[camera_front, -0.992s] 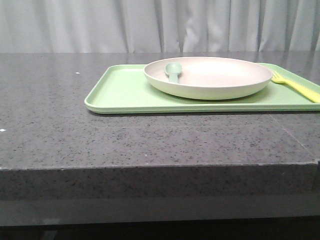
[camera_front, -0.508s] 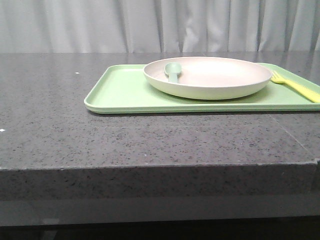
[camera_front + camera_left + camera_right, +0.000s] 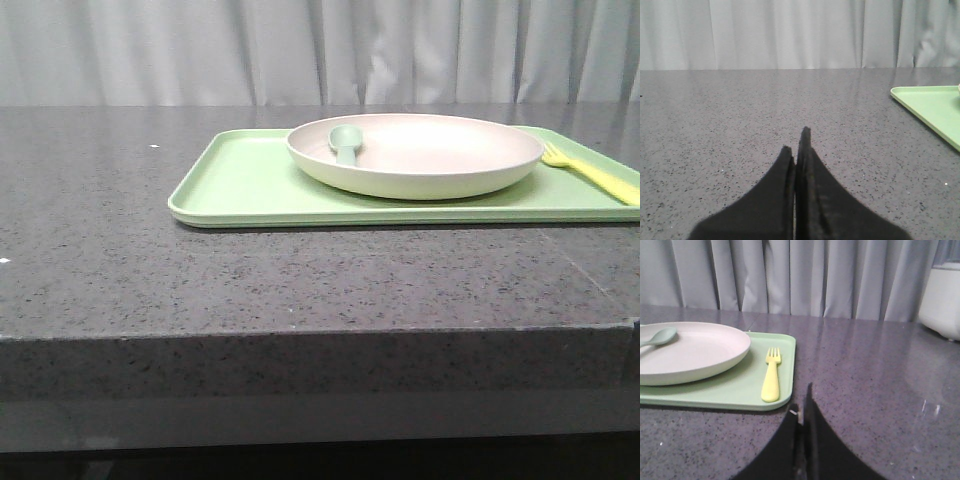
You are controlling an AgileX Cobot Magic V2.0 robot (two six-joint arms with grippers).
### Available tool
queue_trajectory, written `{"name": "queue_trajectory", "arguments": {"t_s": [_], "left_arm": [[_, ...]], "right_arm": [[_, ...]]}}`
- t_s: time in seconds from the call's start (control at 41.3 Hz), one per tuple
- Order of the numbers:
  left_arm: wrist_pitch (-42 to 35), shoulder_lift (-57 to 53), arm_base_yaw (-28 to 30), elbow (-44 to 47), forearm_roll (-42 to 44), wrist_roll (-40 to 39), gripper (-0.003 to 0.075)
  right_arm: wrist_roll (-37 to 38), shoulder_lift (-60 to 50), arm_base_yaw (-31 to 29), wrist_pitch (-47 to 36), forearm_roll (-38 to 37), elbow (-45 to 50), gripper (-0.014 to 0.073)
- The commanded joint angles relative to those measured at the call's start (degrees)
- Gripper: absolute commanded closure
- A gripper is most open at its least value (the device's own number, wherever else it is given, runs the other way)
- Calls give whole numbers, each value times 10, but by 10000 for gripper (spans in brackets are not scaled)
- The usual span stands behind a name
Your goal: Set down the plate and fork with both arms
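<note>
The cream-white plate sits on a light-green tray on the dark stone counter; it also shows in the right wrist view. The pale-yellow fork lies on the tray to the right of the plate, and shows in the right wrist view. My left gripper is shut and empty, over bare counter to the left of the tray. My right gripper is shut and empty, just off the tray's near right corner, close to the fork's handle. Neither gripper shows in the front view.
A teal-green spoon lies in the plate's left part, also seen in the right wrist view. A white appliance stands at the counter's far right. Grey curtains hang behind. The counter's front edge runs across the front view.
</note>
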Motion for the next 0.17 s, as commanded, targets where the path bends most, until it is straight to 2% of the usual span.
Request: {"name": "queue_trajectory", "arguments": {"t_s": [0.0,0.145], "left_arm": [[-50,-12,1,2,1,-5,739],[-50,-12,1,2,1,-5,739]], "right_arm": [[-4,-10,-4,-23,-5,-3,713],[-4,-10,-4,-23,-5,-3,713]]}}
